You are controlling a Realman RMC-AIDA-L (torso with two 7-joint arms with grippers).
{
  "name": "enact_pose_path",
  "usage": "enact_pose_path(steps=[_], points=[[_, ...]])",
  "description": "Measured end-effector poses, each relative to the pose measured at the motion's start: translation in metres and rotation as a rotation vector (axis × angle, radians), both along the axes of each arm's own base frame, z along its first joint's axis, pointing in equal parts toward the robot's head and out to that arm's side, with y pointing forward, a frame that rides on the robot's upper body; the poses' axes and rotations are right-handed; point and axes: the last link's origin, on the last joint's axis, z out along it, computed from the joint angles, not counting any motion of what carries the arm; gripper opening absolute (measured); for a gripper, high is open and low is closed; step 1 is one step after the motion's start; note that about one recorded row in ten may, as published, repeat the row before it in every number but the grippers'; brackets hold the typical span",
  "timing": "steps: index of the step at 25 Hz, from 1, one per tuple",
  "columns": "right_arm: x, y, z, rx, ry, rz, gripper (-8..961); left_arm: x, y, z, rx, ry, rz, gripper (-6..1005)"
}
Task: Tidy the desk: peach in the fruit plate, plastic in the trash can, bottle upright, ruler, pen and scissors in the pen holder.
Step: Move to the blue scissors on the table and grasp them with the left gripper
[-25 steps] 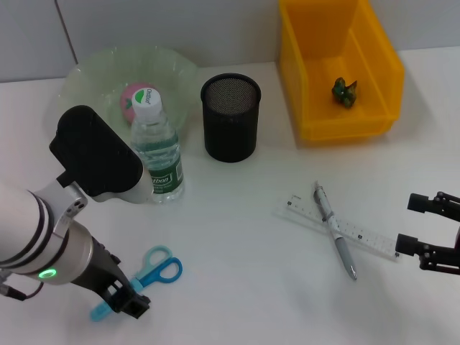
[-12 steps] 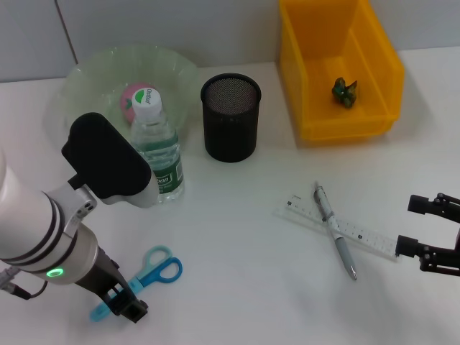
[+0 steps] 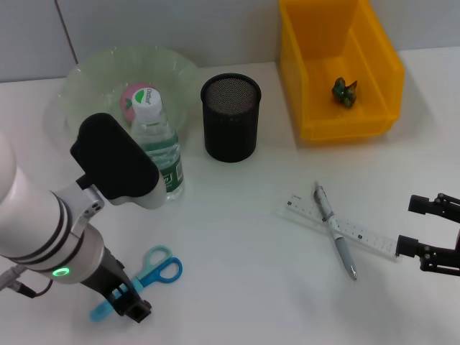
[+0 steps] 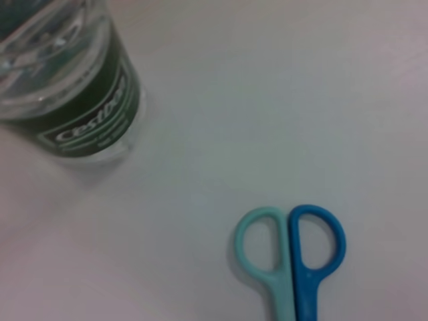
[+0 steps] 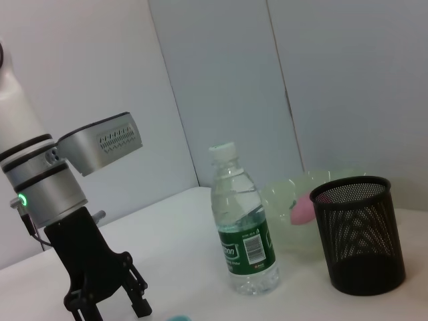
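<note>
We are working the left hand (image 3: pixel 122 305) down at the near left of the worktop (image 3: pixel 237 237), over the blade end of the scissors (image 3: pixel 147 277). Its fingers are straddling the light-blue blades; they are only bracketing them, not clenched on them. The scissors are lying flat, both handle loops pointing toward the water bottle (image 3: pixel 157 147). In the left wrist view the loops (image 4: pixel 291 244) are lying side by side, so the blades are closed; we judge that this favours a grasp along the blade line.

The water bottle is standing upright, cap up, just in front of the fruit plate (image 3: pixel 93 79), so that step looks complete. A pink peach (image 3: pixel 133 97) is resting in the fruit plate behind the bottle. The mesh pen holder (image 3: pixel 230 115) is standing empty beside the bottle. The yellow trash can (image 3: pixel 338 65) is holding a small green scrap of plastic (image 3: pixel 343 92).

We are keeping the right hand (image 3: pixel 431 233) released, fingers apart, just beside the end of the ruler (image 3: pixel 341 226), with the pen (image 3: pixel 334 230) lying across it.
</note>
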Motion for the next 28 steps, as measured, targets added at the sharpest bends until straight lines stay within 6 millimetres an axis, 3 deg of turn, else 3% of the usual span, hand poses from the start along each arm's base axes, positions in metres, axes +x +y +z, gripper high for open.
enact_pose_path(steps=[11,14,28], points=[[0.0013,-0.0008,-0.0004,-0.005,-0.006,-0.006,772,0.0042,-0.0006,-0.0036,-0.009,0.005,-0.01,740],[0.0013,-0.0008,-0.0005,-0.005,-0.006,-0.006,772,0.0051,-0.0006,-0.004,-0.011,0.007,-0.014,638],[0.0013,-0.0008,-0.0005,-0.005,-0.006,-0.005,769,0.0056,0.001,-0.0036,-0.009,0.01,-0.003,594]])
